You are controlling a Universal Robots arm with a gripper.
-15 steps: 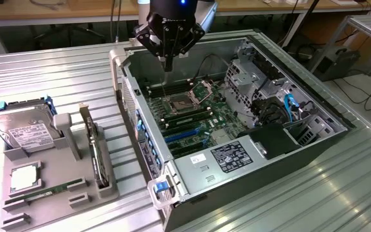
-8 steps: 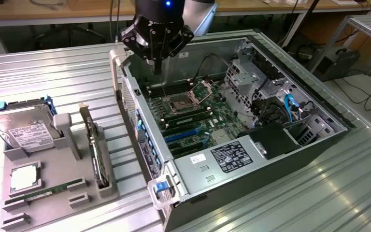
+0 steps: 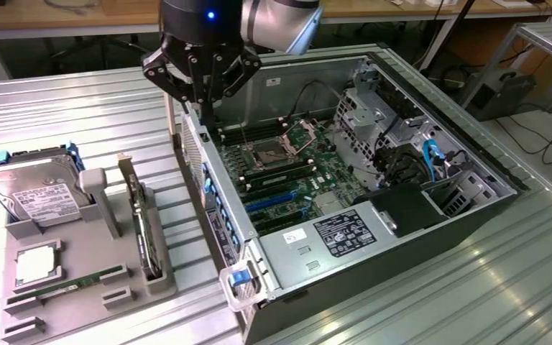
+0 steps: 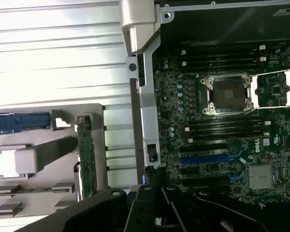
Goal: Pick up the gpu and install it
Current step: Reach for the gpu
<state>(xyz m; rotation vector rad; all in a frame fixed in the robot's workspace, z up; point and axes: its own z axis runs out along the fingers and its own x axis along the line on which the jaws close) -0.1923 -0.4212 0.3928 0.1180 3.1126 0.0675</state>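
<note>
One ribbed metal table (image 3: 84, 122) carries everything, its silvery slats running across the top. At the exterior view's left a gray holder (image 3: 113, 215) sits on the slats. A hard drive (image 3: 37, 194) is propped in its far end. The gpu (image 3: 141, 226) stands on its thin edge in a slot along the holder's right side, and a memory stick (image 3: 70, 282) lies near the front. Gpu untouched, well apart from the arm. Just right of the holder an open computer case (image 3: 353, 302) lies on its side, motherboard (image 3: 295, 172) facing up. The gripper (image 3: 204, 106) hangs over the case's left wall, fingers drawn together at the tips, nothing between them. Behind: wooden benches (image 3: 65, 18). Far right: a dark box (image 3: 502, 90) and cables (image 3: 545, 136) on the floor.
</note>
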